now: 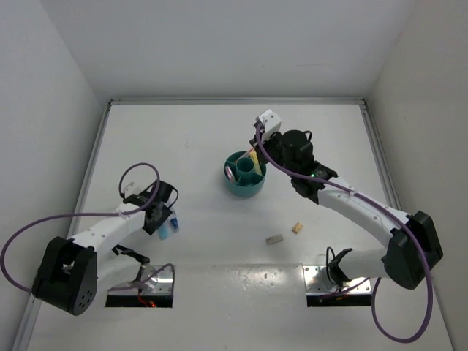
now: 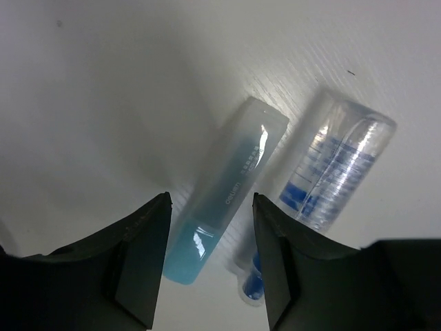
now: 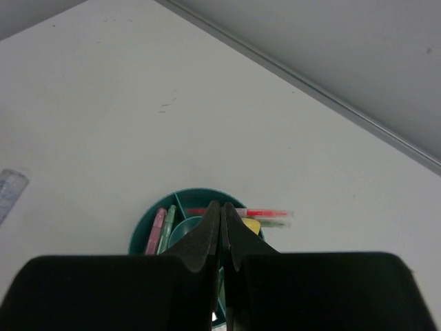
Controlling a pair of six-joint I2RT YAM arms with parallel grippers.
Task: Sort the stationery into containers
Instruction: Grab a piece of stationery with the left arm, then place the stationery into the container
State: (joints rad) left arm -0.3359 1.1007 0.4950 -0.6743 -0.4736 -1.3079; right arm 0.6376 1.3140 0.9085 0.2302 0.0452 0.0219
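The left end effector point(image 2: 210, 207) sits low over the desk point(image 1: 183, 146) with its jaws set wide, straddling the near end of the mint marker point(image 2: 231, 200). The blue marker point(image 2: 331, 172) lies just beside it on the right. The step in hand looks like a pick of the mint marker. Next the jaws need to close squarely on it without catching the blue one, then lift and carry it.

Farther out, a grey block point(image 1: 274, 238) and a tan block point(image 1: 297, 227) lie loose on the desk. Beyond them stands the teal organiser point(image 1: 232, 186), holding a pink pen point(image 3: 157, 231), a green pen point(image 3: 169, 227) and a yellow marker point(image 3: 251, 225). The right end effector point(image 3: 222, 214) hangs above it, its jaws pressed together with nothing visible between them.
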